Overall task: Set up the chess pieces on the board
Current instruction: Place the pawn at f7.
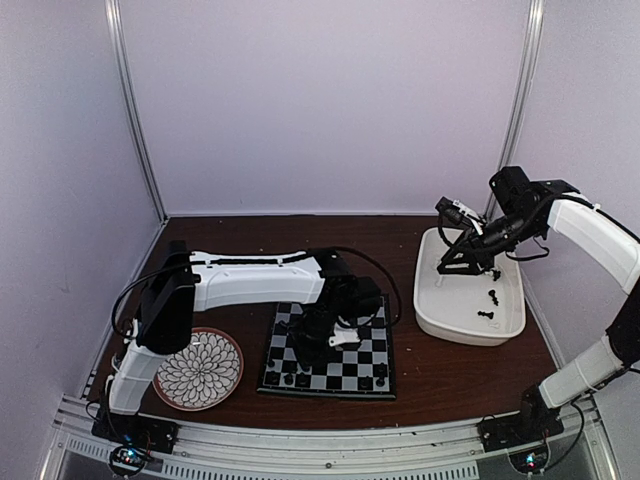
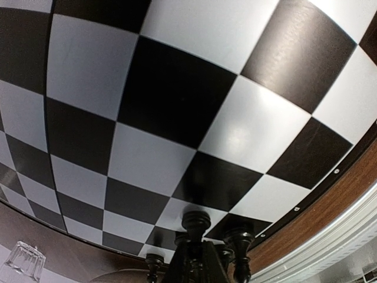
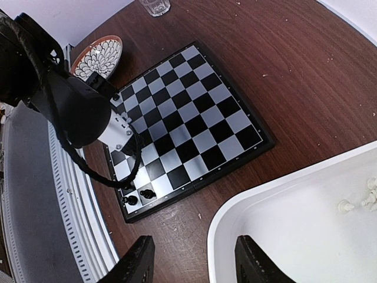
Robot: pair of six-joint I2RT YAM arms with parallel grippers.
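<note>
Left tool (image 2: 197, 250) clenched, low over the board (image 2: 177, 100) by its near edge. Black chess pieces (image 2: 196, 221) stand right at its tip; cannot tell if one is pinched. Right tool (image 3: 194, 265) released, jaws apart, holding nothing, above the rim of the white tub (image 3: 235, 218). White pieces (image 3: 346, 206) lie in the tub to its right. The board lies ahead of it on the table (image 3: 283, 71).

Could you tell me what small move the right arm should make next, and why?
Probably shift the right gripper over the tub and lower toward the white pieces: its jaws stand open and empty above the tub's rim, and pieces lie loose inside.
</note>
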